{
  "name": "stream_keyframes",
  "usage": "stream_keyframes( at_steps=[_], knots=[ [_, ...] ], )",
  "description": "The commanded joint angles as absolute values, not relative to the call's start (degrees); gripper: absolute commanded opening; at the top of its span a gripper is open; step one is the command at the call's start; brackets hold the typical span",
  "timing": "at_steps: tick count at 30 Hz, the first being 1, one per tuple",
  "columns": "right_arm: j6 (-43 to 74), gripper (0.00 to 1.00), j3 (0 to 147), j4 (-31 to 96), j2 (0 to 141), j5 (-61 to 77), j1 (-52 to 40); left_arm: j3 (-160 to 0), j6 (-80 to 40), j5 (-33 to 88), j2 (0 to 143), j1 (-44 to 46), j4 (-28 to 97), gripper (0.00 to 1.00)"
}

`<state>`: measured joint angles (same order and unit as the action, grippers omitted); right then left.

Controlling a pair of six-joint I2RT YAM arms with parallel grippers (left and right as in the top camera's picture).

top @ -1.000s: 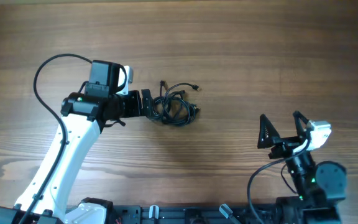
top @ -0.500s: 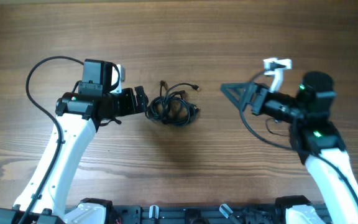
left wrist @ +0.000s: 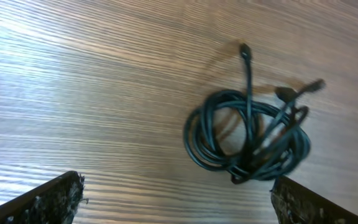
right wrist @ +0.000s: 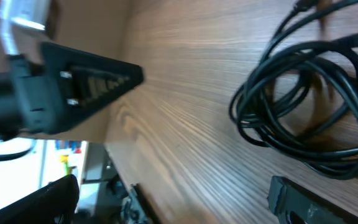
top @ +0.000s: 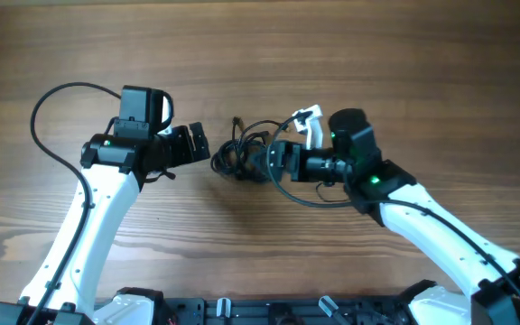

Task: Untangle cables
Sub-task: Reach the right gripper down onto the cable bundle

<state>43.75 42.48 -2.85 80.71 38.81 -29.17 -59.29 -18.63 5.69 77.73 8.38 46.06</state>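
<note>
Lying where: the cables [top: 246, 153] sit bunched in one coiled knot on the wooden table [top: 377, 54], between your two arms, with plug ends [left wrist: 244, 50] poking out of the coil.
Left gripper [top: 200, 144]: jaws spread wide and empty. It hovers just beside the knot's left edge; whether it touches, the overhead view does not show.
Right gripper [top: 276, 159]: jaws also wide, holding nothing. It is at the knot's right side, and its wrist view shows the bundle close to the lower finger [right wrist: 303, 199].
Step, as I judge it: you are lining up a first grasp, and no strand is separated yet.
Risk, too big a bite: if you close on the whole bundle, you pinch several loops together and tighten the knot.
Risk, dragging: the coil looks light, so a one-sided pull would likely slide it whole across the wood.
Risk, collision: both arms crowd one small knot, so closing in further could knock their fingers together.
Risk, snagging: a plug pulled through a loop may catch.
</note>
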Motion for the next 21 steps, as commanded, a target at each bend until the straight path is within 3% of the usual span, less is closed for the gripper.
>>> stream_keyframes(
  at_steps=[1, 17, 21],
  knots=[
    [45.9, 1.0, 43.0, -3.2, 83.6, 31.2, -32.0, -60.3, -20.2, -1.4, 77.8, 8.1, 45.9, 1.0],
    [48.1, 0.82, 43.0, -14.6, 93.2, 21.7, -39.2, -60.3, -20.0, -4.6, 77.8, 4.6, 47.2, 1.0],
    [48.1, 0.81, 43.0, -14.9, 94.3, 18.2, -40.7, -60.3, -20.0, -4.6, 77.8, 4.6, 47.2, 1.0]
  ],
)
